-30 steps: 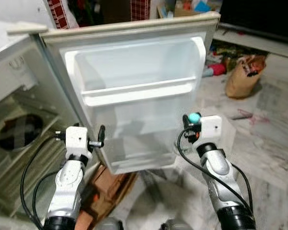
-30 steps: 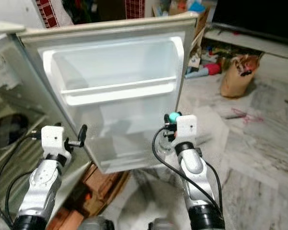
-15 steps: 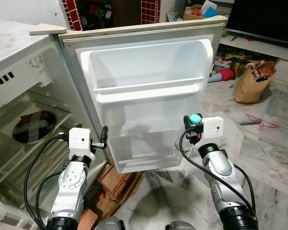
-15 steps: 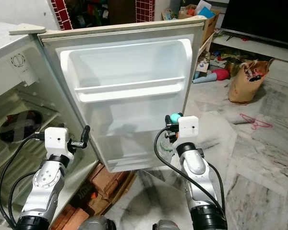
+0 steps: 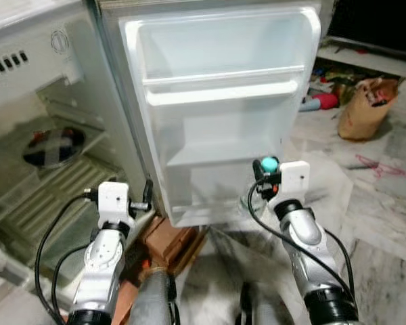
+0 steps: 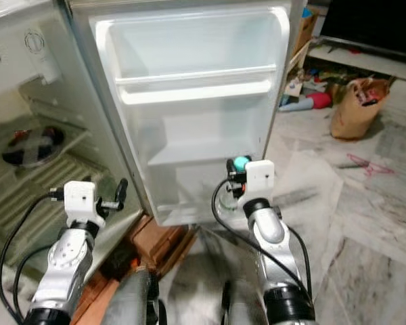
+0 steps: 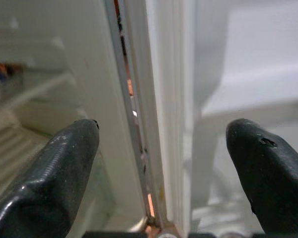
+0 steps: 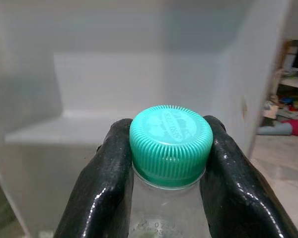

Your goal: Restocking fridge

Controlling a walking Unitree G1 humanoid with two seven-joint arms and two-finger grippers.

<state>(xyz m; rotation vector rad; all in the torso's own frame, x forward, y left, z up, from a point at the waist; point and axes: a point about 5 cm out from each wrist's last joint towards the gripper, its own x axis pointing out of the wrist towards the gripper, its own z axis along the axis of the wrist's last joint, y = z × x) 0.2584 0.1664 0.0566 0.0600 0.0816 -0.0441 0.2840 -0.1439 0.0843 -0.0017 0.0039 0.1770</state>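
Right gripper [image 8: 170,163] nearer fridge door [image 5: 216,101], clamping bottle [image 8: 171,136], body cropped

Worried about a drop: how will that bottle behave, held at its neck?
The bottle looks clear, thin plastic, so probably not fragile. The right gripper pinches only under the ribbed cap, so the body may swing. Its smooth wall looks slippery.

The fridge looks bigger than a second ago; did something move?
Only the robot's view shifted, nearer the open fridge door. The right gripper still clamps the green-capped bottle before the door's lower shelf; the left gripper stays open at the door's hinge edge.
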